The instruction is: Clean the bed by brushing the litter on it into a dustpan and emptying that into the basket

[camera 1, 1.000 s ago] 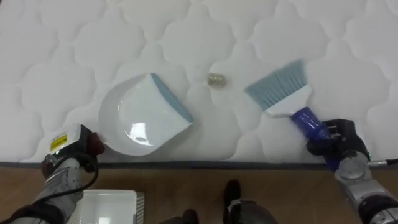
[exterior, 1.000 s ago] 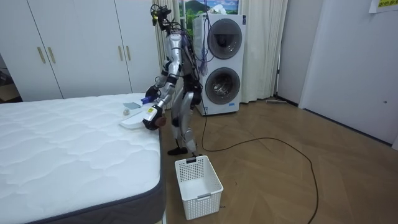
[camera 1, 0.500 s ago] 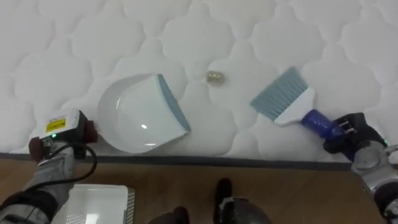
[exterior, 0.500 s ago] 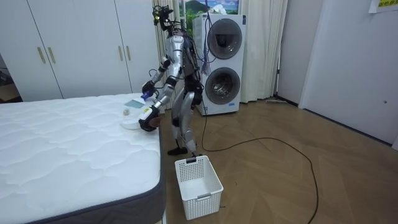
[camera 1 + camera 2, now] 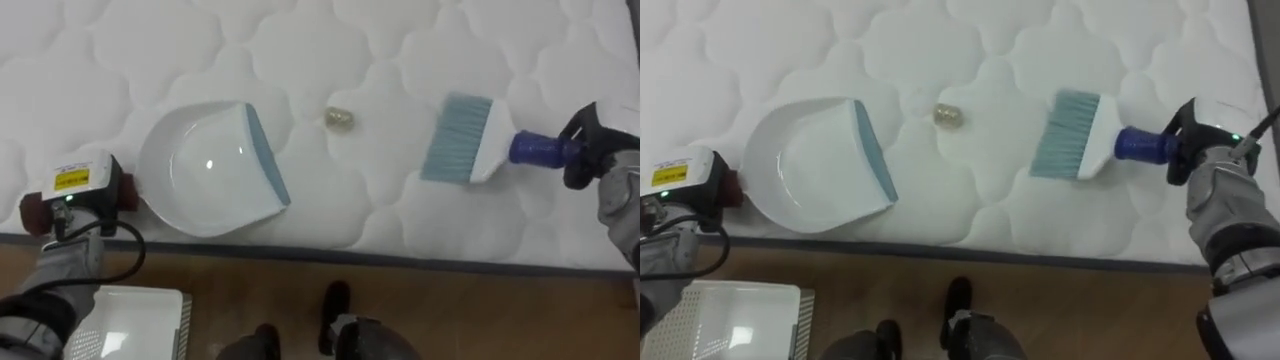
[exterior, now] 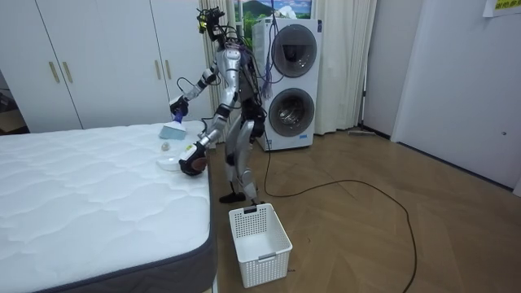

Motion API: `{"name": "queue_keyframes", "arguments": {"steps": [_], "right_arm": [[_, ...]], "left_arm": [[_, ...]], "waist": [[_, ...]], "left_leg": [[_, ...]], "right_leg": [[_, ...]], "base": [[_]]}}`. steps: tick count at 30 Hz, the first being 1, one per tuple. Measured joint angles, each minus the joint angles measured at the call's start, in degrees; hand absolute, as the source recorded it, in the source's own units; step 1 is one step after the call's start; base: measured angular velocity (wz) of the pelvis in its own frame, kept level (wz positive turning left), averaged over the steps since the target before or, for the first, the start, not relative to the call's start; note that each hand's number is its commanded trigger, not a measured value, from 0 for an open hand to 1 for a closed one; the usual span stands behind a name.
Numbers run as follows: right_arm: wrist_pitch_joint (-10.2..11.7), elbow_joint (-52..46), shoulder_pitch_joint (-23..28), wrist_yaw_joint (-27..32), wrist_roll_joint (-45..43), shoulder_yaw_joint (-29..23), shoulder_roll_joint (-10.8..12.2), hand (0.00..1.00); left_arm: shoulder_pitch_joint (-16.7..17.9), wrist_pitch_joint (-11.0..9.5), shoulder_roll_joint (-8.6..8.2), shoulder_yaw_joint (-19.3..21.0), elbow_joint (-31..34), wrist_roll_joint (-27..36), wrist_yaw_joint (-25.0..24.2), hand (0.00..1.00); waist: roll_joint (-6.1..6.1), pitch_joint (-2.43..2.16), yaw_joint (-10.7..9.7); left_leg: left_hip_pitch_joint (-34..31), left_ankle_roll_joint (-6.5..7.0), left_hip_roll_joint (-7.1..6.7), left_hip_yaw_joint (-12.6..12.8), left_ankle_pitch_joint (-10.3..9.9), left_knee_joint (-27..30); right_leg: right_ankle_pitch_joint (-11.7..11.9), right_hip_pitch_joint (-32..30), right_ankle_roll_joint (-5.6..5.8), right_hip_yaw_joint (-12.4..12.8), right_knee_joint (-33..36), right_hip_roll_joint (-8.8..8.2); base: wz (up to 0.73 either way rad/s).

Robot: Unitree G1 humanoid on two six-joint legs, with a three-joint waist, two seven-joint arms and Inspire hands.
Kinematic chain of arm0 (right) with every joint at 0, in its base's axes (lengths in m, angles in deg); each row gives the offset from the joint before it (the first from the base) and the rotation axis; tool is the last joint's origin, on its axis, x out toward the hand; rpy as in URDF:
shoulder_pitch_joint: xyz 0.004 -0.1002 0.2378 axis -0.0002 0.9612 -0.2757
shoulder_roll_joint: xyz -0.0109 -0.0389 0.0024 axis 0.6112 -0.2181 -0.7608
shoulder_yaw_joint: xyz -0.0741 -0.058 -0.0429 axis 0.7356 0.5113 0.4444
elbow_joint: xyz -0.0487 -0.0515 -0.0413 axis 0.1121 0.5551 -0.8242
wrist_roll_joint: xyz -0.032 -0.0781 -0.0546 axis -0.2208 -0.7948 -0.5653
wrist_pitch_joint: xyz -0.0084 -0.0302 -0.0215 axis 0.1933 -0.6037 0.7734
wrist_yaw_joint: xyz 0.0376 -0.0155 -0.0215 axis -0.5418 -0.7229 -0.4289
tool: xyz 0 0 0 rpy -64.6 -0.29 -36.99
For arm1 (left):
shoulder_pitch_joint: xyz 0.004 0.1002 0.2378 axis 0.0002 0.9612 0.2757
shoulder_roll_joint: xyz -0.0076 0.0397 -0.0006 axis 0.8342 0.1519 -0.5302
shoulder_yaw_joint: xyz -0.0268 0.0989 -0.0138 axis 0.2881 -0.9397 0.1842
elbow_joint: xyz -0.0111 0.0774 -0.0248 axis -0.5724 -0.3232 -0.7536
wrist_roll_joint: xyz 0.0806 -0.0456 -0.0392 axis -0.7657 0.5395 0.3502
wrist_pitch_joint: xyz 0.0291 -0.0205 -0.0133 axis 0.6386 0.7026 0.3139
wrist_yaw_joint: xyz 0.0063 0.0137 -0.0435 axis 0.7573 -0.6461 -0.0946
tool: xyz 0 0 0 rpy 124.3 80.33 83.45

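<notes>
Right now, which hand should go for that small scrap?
Right, I'd say: the right hand grips the brush, bristles toward the scrap; the left hand holds the dustpan open toward it.

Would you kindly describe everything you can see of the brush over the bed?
The brush has pale blue-grey bristles, a white head and a short blue handle, all plastic by its look. It is held tilted, handle end up, over the white quilted mattress, with its bristles pointing to the robot's left, toward a small crumpled scrap. The right hand is curled round the handle. Whether the bristles touch the mattress cannot be told.
</notes>
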Motion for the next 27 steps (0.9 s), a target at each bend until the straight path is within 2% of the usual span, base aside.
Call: {"name": "queue_keyframes", "arguments": {"steps": [4, 10, 13, 16, 17, 22, 27], "right_arm": [[-0.9, -0.2, -0.6, 0.0, -3.2, 0.0, -0.2, 1.0], [-0.9, -0.2, -3.2, 0.1, -10.3, 0.0, -0.2, 1.0], [-0.9, -0.2, -5.2, 1.7, -11.7, 2.2, -0.2, 1.0], [-1.1, -0.2, -5.6, 2.9, -12.1, 4.9, -0.2, 1.0], [-1.8, -0.3, -6.0, 3.2, -12.6, 6.2, -0.2, 1.0], [-4.1, -2.4, -6.4, 3.3, -15.4, 7.4, -0.1, 1.0], [-4.5, -2.7, -6.4, 4.7, -17.5, 8.4, 0.3, 1.0]], "left_arm": [[-0.1, 0.3, 0.16, 0.3, 0.0, -0.3, 1.7, 1.0], [-0.2, 0.4, 0.19, 1.2, -0.1, -1.0, 1.7, 1.0], [-0.3, 0.5, 0.51, 1.1, -0.1, -0.9, 1.7, 1.0], [-1.2, 0.4, 0.56, 0.5, 0.0, -1.0, 1.7, 1.0], [-1.5, 0.5, 0.59, 0.4, 0.0, -1.0, 1.7, 1.0], [-2.0, 0.5, 0.63, 0.4, 0.3, -1.0, 1.7, 1.0], [-2.0, 0.5, 0.63, 0.0, 0.8, -1.1, 1.7, 1.0]], "waist": [[-0.82, 0.07, 0.1], [-0.99, 0.11, 0.2], [-1.29, 0.25, 0.4], [-1.83, 0.54, 1.5], [-2.15, 0.71, 1.7], [-2.34, 0.78, 2.5], [-2.31, 0.8, 2.9]], "left_leg": [[-0.7, -0.05, 0.15, 0.0, 0.0, 0.2], [-0.8, -0.05, 0.43, 0.3, 0.0, 0.1], [-0.7, -0.15, 0.67, 0.3, 0.0, 0.1], [-0.5, -0.41, 1.12, 0.2, 0.0, 0.1], [-0.5, -0.48, 1.14, 0.1, 0.0, 0.1], [-0.9, -0.54, 1.38, 0.2, 0.0, 0.0], [-0.7, -0.53, 1.7, 0.1, 0.0, 0.2]], "right_leg": [[0.1, -0.4, -0.19, 0.0, -0.2, 0.06], [0.6, -0.4, -0.31, 0.0, -1.0, 0.33], [0.7, -0.2, -0.45, -0.2, -1.1, 0.48], [1.1, 0.4, -0.78, -0.6, -2.1, 0.92], [1.1, 0.4, -0.8, -0.7, -2.2, 0.93], [1.6, 0.7, -0.79, -0.7, -3.6, 1.38], [2.0, 1.4, -0.77, -1.3, -4.2, 1.59]], "base": [[0.0], [-0.04], [-0.01], [0.0], [0.0], [-0.02], [0.01]]}}
